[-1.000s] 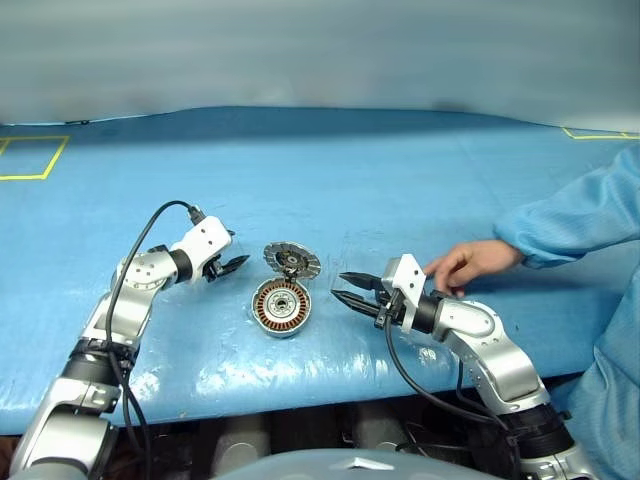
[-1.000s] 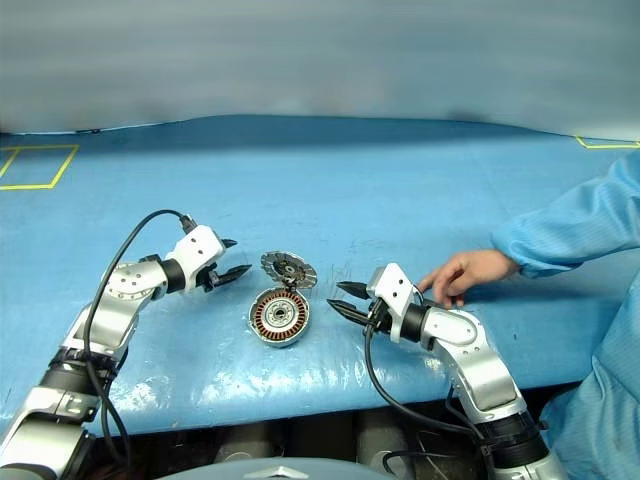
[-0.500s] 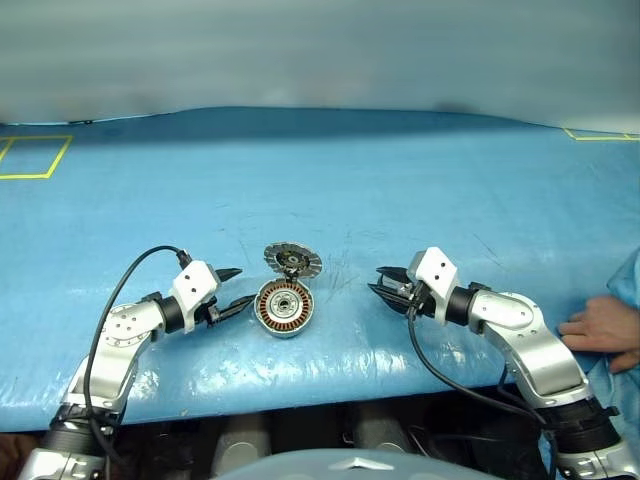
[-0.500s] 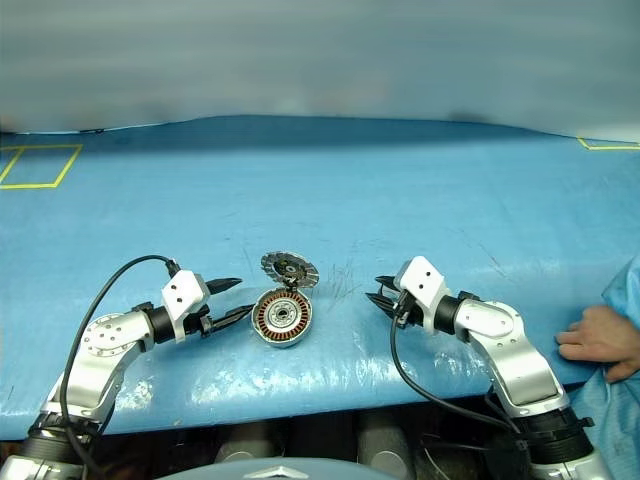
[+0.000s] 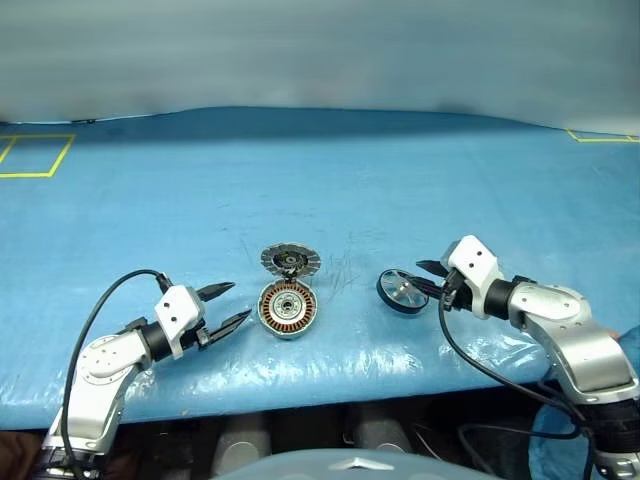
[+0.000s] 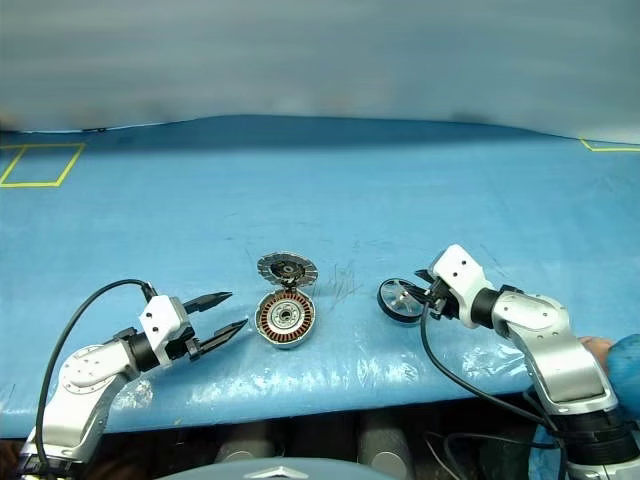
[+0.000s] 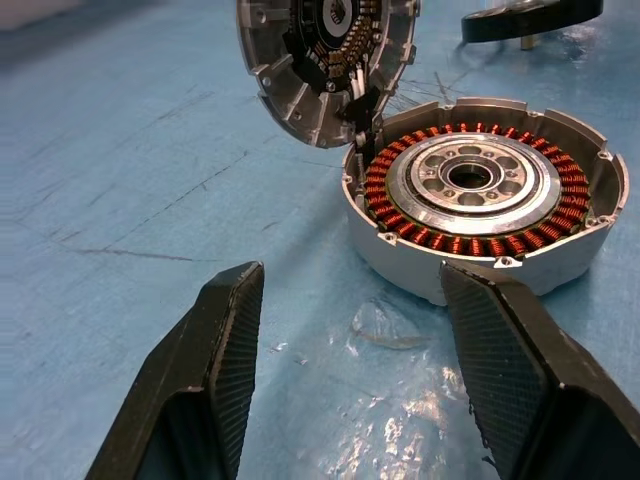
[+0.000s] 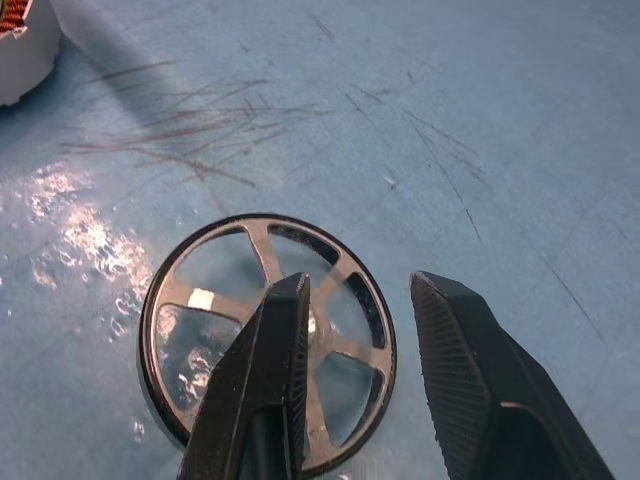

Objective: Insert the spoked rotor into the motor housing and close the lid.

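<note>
On the blue table cover (image 5: 330,180), no brand, label or readable writing can be made out on any part; the sole markings are yellow taped outlines (image 5: 30,157) at the far left corner and another at the far right edge.

Near the front edge stands the motor housing (image 5: 287,307) — a short round silver cup with a ring of copper-brown windings around a silver bearing hub. The lid (image 5: 289,262) is hinged open at its far side, tilted up, its dark centre and segmented silver-and-dark rim facing forward; it touches the housing's far rim. To the right, apart from the housing, the spoked rotor (image 5: 402,291) rests tilted on the cover: a shiny silver wheel with a dark rim and open gaps between its spokes, a short pin showing under it in the left wrist view.

The left gripper (image 5: 224,305) hangs just left of the housing, fingers spread wide and holding nothing, tips pointing toward it. The right gripper (image 5: 436,280) sits at the rotor's right edge; the right wrist view has its fingers (image 8: 262,380) parted with a clear gap, one over the wheel's hub, the other beyond the rim — nothing clamped.

Beyond the parts the cover runs broad and bare to the far edge; the front edge lies close behind both wrists. A blue sleeve (image 6: 618,352) shows at the right margin.
</note>
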Motion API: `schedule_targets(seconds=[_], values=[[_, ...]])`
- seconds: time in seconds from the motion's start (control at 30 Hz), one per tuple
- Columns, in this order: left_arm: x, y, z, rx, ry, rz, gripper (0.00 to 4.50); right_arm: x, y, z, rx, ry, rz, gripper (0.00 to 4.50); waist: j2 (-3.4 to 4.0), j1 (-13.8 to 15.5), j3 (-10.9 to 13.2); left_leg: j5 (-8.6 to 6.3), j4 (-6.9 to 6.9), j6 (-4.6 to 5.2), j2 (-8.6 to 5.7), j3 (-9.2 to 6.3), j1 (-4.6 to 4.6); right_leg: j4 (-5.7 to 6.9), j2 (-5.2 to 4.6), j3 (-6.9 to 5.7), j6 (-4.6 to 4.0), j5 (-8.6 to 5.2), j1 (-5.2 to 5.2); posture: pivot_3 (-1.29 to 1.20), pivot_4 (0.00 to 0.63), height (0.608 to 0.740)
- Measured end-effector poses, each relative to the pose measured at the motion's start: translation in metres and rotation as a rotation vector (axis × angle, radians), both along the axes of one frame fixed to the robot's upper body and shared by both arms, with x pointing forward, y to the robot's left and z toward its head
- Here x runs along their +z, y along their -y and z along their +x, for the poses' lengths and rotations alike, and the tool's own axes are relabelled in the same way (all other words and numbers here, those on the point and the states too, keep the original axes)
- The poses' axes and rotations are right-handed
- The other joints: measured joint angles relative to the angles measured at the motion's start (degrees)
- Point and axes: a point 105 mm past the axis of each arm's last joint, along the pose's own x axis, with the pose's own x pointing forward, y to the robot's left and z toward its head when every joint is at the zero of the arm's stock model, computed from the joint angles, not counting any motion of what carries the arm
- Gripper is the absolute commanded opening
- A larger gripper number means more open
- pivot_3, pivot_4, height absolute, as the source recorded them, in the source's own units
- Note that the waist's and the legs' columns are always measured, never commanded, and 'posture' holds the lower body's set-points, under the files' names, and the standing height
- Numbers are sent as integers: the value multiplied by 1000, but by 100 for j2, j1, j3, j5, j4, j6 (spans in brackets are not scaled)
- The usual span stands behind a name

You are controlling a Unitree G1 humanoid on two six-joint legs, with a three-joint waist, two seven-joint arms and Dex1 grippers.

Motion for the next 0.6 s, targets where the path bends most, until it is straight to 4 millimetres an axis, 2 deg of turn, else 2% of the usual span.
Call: schedule_targets(seconds=[0.2, 0.6], values=[[2, -5, -3, 25, -5, -18, 2961, -3, 4, -10, 13, -43, -22, 1654, 0, -7, 0, 0, 1, 0, 0, 2, 2, 1, 0, 1, 1, -1, 1, 0, 150, 740], [3, -4, -7, 28, -6, -37, 2961, -13, 1, -11, 21, -81, -52, 1654, 0, -12, 0, 0, 1, 0, 0, 1, 2, 0, 0, 1, 0, -1, 1, 0, 150, 740]])
